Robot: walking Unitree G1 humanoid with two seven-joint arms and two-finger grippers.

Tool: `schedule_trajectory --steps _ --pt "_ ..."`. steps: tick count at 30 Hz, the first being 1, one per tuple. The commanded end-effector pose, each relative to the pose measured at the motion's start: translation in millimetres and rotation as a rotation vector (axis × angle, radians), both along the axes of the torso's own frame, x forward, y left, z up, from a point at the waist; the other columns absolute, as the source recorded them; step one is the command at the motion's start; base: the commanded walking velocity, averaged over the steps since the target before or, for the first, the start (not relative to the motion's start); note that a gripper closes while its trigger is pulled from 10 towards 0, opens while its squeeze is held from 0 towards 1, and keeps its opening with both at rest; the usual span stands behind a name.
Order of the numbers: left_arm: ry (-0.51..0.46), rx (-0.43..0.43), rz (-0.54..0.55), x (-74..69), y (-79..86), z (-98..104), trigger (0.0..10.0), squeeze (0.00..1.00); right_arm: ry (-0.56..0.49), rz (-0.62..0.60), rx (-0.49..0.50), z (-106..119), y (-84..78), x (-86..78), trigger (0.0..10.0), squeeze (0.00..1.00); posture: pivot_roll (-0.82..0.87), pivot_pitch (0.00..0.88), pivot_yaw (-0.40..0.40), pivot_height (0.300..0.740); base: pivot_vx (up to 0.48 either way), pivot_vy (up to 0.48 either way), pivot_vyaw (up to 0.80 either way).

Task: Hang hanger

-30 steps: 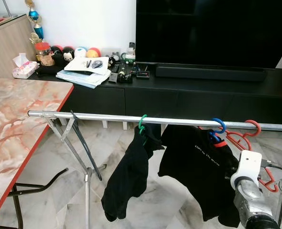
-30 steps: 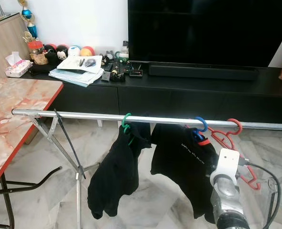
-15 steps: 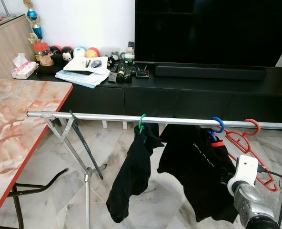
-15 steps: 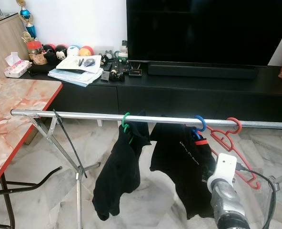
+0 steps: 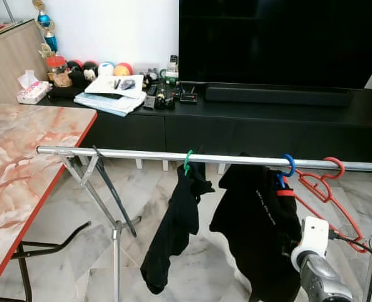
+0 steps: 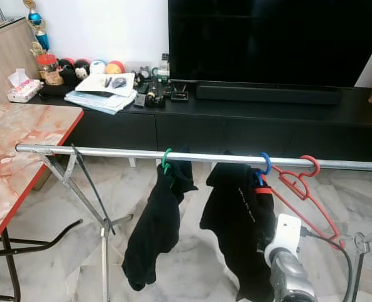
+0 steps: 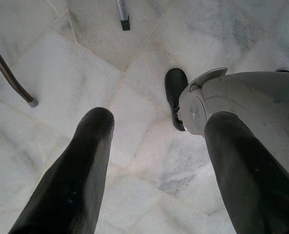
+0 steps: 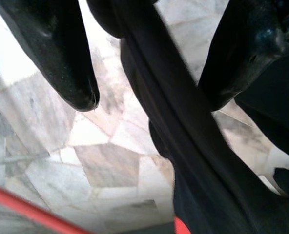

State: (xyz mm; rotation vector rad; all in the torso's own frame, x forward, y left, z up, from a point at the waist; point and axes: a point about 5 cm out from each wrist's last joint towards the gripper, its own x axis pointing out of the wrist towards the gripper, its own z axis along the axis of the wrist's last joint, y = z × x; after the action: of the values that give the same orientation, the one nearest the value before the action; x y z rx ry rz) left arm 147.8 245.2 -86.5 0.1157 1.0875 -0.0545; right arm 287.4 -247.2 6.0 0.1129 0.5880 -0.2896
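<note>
Right wrist view: I'm seeing right gripper [image 8: 149, 83] jaws gaping around the black shirt [image 5: 258, 233], risking snagging and dragging its blue hanger [image 5: 288, 165] off the rail [image 5: 142, 155].

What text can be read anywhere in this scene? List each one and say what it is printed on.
Small white print down the black shirt on the blue hanger: too small and tilted to read.
Papers on the TV console: any print is too small to read.
Tissue pack and jar beside them: labels blurred, unreadable.
Nothing else bears legible words, numbers or signs.
</note>
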Motion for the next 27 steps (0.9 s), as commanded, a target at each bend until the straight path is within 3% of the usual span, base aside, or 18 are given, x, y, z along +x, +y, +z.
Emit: schedule_trajectory --steps 1,9,21,22,23,24,27 --pt "0.034 0.011 -0.004 -6.0 4.3 -1 10.0 0.0 0.009 -0.005 -0.006 -4 2.6 -3.9 10.0 0.0 0.19 0.035 0.001 0.74 0.0 0.0 0.0" --pt "0.037 0.013 -0.007 -6.0 5.1 -1 10.0 0.0 0.052 0.016 0.009 -25 18.4 -23.1 10.0 0.0 0.19 0.041 0.0 0.74 0.0 0.0 0.0" --pt "0.037 0.016 -0.009 -5.3 5.4 -1 10.0 0.0 0.02 0.042 0.031 -29 22.7 -26.7 10.0 0.0 0.19 0.041 0.001 0.74 0.0 0.0 0.0" --pt "0.037 0.015 -0.008 -5.3 5.3 -1 10.0 0.0 0.025 0.047 0.032 -30 22.9 -27.0 9.1 0.0 0.19 0.042 0.0 0.74 0.0 0.0 0.0" --pt "0.036 0.015 -0.008 -5.2 5.2 -1 10.0 0.0 0.047 0.059 0.034 -32 23.5 -28.6 7.1 0.0 0.19 0.042 0.0 0.74 0.0 0.0 0.0" --pt "0.037 0.014 -0.009 -5.2 5.2 -1 10.0 0.0 0.072 0.07 0.027 -35 24.2 -31.2 0.8 0.0 0.19 0.042 0.0 0.74 0.0 0.0 0.0" --pt "0.037 0.013 -0.009 -5.1 4.9 -1 10.0 0.0 0.082 0.076 0.033 -38 25.6 -33.8 0.0 0.0 0.2 0.043 0.001 0.74 0.0 0.0 0.0"
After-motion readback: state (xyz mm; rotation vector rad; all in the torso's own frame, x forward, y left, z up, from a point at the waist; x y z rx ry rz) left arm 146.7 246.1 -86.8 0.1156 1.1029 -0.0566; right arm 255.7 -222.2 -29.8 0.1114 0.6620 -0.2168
